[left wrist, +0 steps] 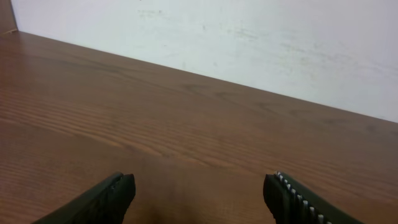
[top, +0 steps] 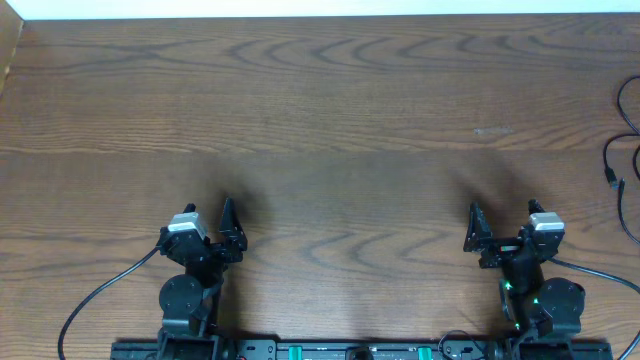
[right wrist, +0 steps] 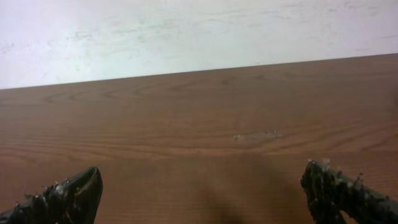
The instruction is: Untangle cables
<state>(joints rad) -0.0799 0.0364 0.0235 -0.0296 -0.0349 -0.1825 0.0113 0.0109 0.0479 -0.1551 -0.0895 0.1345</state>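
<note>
Here, both arms sit folded at the near edge of the wooden table (top: 320, 120), well apart from each other. The left gripper (left wrist: 202, 186) has its fingers (left wrist: 118, 190) spread wide with only bare wood between them, and the right gripper (right wrist: 202, 183) is likewise spread and holds nothing. The cables lie far off at the table's right edge, partly cut off by the overhead view. One black cable (top: 607, 158) curls inward and ends in a small plug (top: 612, 181). The other black cable (top: 621, 210) runs thinly just beside it, though whether the two cross cannot be told. Neither gripper is near them.
</note>
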